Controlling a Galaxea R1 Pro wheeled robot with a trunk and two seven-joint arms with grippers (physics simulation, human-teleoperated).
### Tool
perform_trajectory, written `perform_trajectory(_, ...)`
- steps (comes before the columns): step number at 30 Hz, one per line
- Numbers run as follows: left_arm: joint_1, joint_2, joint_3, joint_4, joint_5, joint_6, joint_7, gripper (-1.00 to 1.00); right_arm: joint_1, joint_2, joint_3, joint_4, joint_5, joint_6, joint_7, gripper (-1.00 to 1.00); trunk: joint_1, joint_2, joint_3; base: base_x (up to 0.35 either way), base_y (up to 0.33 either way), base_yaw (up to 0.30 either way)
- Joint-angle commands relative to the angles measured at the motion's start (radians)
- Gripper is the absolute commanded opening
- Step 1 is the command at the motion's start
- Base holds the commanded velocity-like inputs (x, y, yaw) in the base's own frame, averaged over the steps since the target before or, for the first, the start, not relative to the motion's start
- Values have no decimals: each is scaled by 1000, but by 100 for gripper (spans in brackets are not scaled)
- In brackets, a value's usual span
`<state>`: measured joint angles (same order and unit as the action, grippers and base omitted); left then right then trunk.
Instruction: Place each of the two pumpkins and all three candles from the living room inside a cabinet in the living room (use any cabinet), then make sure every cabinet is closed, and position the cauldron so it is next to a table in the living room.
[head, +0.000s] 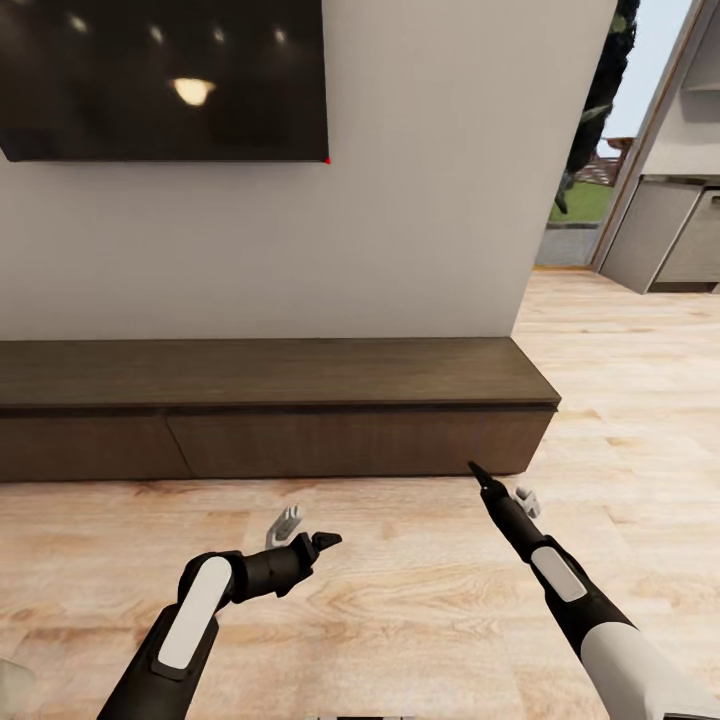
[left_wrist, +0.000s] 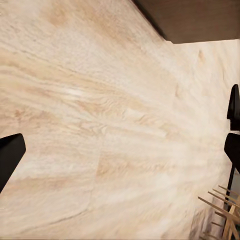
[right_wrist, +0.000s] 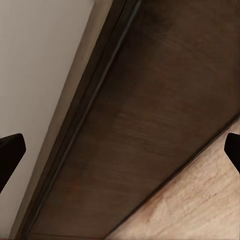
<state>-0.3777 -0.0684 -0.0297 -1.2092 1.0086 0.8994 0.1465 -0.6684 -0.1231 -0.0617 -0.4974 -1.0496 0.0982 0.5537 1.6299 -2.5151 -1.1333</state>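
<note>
Wood floor (head: 400, 560), white wall, cabinet (head: 270, 410) along it w/ drawers shut, top bare. I've got both arms low in front: left gripper (head: 305, 535) and right gripper (head: 505, 495) spread wide, nothing held, prob ready for the drawers.

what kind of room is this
Most likely a living room: a long low dark wood cabinet runs along a pale wall under a wall-mounted dark screen, with light wood flooring and an opening toward a kitchen-like area at the right.
</note>
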Motion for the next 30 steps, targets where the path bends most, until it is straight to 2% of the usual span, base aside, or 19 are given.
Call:
perform_trajectory(1, 0, 0, 0, 0, 11, 3, 10, 100, 0, 1, -3, 1, -10, 10, 4, 100, 0, 0, -1, 0, 0, 0)
perform_trajectory(11, -1, 1, 0, 33, 10, -16, 15, 100, 0, 4, -5, 5, -12, 2, 0, 100, 0, 0, -1, 69, 0, 0)
perform_trajectory(16, 0, 1, -1, 47, 8, -40, 12, 100, 0, 7, -6, 6, -14, -42, -4, 100, 0, 0, -1, 226, 0, 0)
perform_trajectory(21, 0, 0, -3, 49, 9, -44, 10, 100, 0, 8, -5, 22, -15, -94, -10, 100, 0, 0, -1, 51, 0, 0)
perform_trajectory(24, 0, -2, -4, 49, 10, -45, 9, 100, 0, 9, -7, 61, -18, -107, -53, 100, 0, 0, -1, 11, 0, 0)
perform_trajectory(30, -1, -5, -9, 26, 11, -43, 6, 100, -2, 10, -7, 96, -27, -125, -228, 100, 0, 0, -1, 3, 0, 0)
